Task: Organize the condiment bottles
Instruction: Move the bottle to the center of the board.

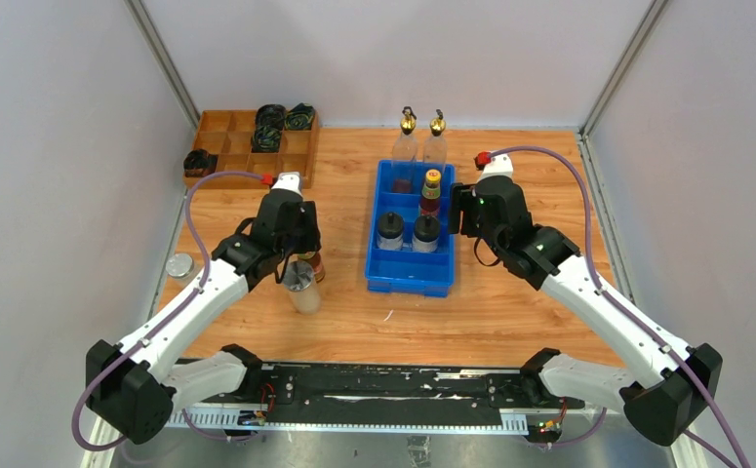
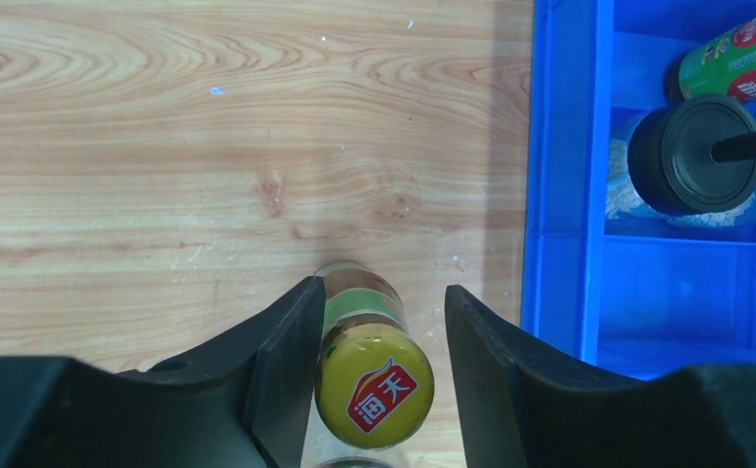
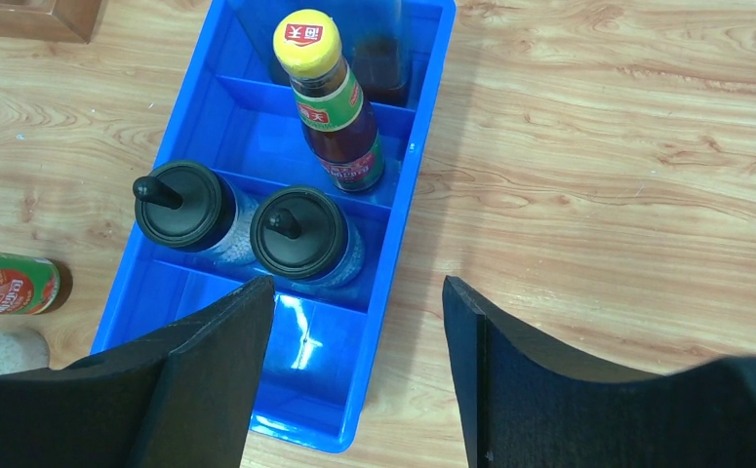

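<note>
My left gripper [image 2: 381, 288] is open around a dark bottle with a yellow cap [image 2: 374, 390], which stands on the table left of the blue bin [image 1: 411, 276]. Its left finger touches the bottle and the right one is just clear. A silver-lidded shaker [image 1: 300, 288] stands right beside it, and another [image 1: 179, 264] is near the left edge. In the bin are a yellow-capped bottle [image 3: 330, 107], two black-capped jars [image 3: 183, 205] [image 3: 300, 232] and, at the far end, two clear gold-spouted bottles [image 1: 407, 141] [image 1: 436, 141]. My right gripper [image 3: 357, 288] hangs open and empty beside the middle of the bin's right edge.
A wooden compartment tray [image 1: 219, 136] with black cable coils [image 1: 268, 127] sits at the back left. The bin's nearest compartment [image 3: 296, 361] holds nothing. Bare wood [image 1: 530, 195] lies right of the bin, and enclosure walls close in both sides and the back.
</note>
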Controlling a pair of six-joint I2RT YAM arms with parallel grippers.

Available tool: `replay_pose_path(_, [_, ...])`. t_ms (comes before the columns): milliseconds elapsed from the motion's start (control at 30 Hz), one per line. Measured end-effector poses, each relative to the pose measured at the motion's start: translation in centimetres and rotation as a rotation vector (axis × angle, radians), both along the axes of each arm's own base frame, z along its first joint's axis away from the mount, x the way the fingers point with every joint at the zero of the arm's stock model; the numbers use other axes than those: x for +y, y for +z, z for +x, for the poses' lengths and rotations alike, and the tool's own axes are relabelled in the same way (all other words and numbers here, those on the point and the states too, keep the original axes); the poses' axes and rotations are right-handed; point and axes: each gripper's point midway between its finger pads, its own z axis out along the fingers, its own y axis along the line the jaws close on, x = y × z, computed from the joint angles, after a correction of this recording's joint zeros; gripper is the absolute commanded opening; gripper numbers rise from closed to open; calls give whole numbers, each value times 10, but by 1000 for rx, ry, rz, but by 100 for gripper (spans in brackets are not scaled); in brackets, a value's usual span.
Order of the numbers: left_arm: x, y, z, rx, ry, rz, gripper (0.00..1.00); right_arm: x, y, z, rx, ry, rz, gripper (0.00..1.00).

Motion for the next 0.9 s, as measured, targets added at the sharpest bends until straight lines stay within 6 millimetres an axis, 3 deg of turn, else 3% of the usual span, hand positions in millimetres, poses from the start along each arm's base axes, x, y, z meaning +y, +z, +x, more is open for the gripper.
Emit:
replay_pose_path(367, [-8, -1, 3, -2, -26, -26, 54, -3, -3, -2, 3, -5, -6, 69])
replay_pose_path(900, [-39, -9, 16, 30, -115, -28, 53, -14, 4, -8, -17, -36, -14, 69])
